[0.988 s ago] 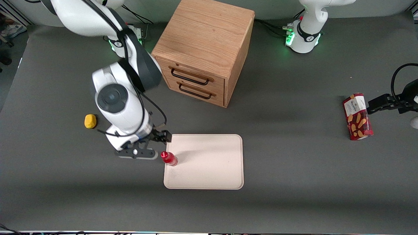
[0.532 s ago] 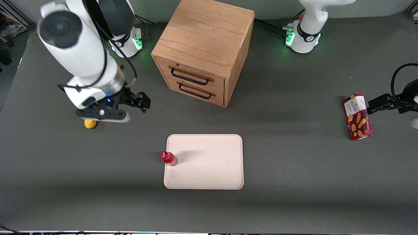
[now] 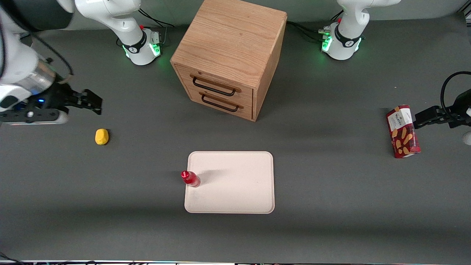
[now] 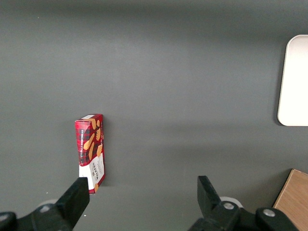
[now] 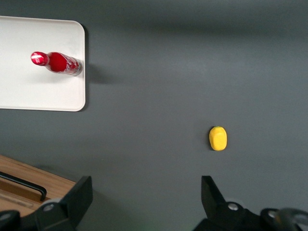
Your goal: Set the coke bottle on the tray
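Coke bottle point(image 3: 190, 178) upright on tray point(image 3: 235, 187), claw point(image 5: 144, 195) agape

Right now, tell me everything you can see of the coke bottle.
The coke bottle is small, glossy red, plastic by its shine, with a red cap and a narrow neck. It stands upright on the tray, just inside the short edge toward the working arm's end, about midway along it. Only the tray touches it. The gripper is open and empty, far off above the table at the working arm's end, farther from the front camera than the bottle.
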`<state>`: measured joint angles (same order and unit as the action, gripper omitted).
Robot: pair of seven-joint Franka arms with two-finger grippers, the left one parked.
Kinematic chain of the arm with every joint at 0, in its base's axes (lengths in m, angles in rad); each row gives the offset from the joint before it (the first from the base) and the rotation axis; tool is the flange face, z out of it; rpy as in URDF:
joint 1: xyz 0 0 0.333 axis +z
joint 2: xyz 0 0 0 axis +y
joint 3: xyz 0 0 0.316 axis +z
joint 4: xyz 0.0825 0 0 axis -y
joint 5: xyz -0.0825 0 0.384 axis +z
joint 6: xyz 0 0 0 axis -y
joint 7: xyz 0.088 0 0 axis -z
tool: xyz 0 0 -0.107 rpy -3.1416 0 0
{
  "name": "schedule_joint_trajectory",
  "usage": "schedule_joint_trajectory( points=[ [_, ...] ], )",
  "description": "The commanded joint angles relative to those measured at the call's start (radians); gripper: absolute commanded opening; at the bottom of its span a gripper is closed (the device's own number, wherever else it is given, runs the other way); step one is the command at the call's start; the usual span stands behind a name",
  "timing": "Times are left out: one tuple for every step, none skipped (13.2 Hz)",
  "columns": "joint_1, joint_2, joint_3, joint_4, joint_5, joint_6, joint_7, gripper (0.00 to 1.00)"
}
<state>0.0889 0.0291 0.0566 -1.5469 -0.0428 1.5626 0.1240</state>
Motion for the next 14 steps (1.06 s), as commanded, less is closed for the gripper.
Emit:
schedule_joint_trajectory(
  points=[
    [-0.064,-0.115,0.012,-0.152,0.035,0.088,-0.105,1.00],
    [-0.080,-0.130,0.011,-0.172,0.035,0.111,-0.121,1.00],
    [-0.101,-0.141,0.011,-0.185,0.035,0.129,-0.130,1.00],
    [-0.124,-0.143,0.011,-0.185,0.035,0.139,-0.150,1.00],
    [-0.148,-0.141,0.011,-0.177,0.035,0.142,-0.180,1.00],
    [-0.176,-0.137,0.008,-0.165,0.035,0.143,-0.228,1.00],
    [-0.181,-0.132,-0.007,-0.150,0.035,0.142,-0.257,1.00],
    [-0.173,-0.121,-0.035,-0.127,0.035,0.137,-0.257,1.00],
    [-0.172,-0.104,-0.040,-0.101,0.037,0.128,-0.250,1.00],
    [-0.172,-0.091,-0.040,-0.079,0.035,0.119,-0.248,1.00],
    [-0.170,-0.080,-0.040,-0.062,0.037,0.108,-0.247,1.00],
    [-0.166,-0.078,-0.040,-0.059,0.037,0.106,-0.245,1.00],
    [-0.150,-0.078,-0.040,-0.061,0.035,0.108,-0.247,1.00],
    [-0.146,-0.078,-0.040,-0.064,0.035,0.108,-0.250,1.00]
  ],
)
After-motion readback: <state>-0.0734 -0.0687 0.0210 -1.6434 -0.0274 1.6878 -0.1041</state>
